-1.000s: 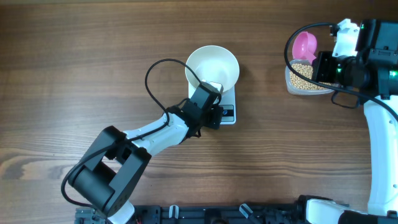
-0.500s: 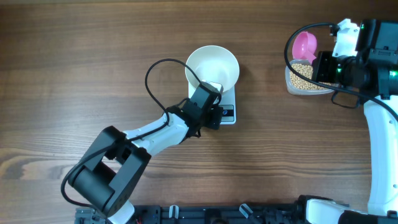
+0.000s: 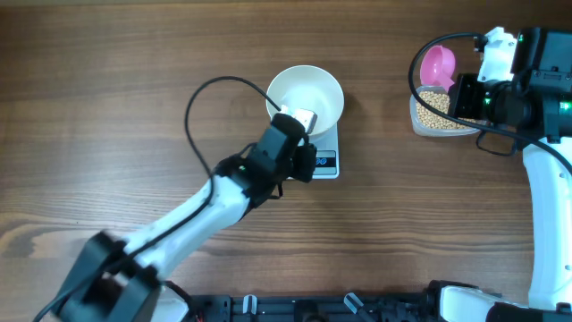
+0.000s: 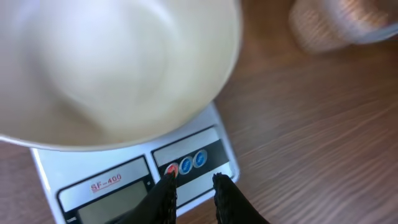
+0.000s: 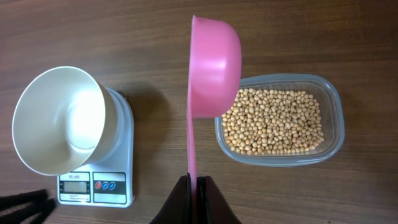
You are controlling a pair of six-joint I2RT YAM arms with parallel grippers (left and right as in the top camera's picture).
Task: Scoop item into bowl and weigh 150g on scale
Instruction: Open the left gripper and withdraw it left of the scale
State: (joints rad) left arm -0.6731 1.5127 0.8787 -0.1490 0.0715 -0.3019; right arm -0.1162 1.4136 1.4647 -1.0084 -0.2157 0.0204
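— Any beans [image 5: 273,121] in the bowl [image 5: 56,127]?
— None; it sits empty on the scale [image 5: 99,185]. All lie in the tub [image 5: 334,109].
— Grippers?
— Right gripper [image 5: 197,200] pinches the scoop [image 5: 214,59], seemingly empty; left gripper [image 4: 193,186] hovers slightly parted, holding nothing.

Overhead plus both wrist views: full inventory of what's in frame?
round white bowl: one, white, empty, sitting on the scale
rectangular digital scale: one, white with a dark button panel, mid-table
small round beans: many, beige-tan, all inside the tub
clear plastic tub: one, transparent, right side of the table
pink plastic scoop: one, pink, held over the tub
wooden table: one, brown, under everything
left gripper: one, black, fingers slightly apart, holding nothing, at the scale's button panel
right gripper: one, black, shut on the scoop's handle
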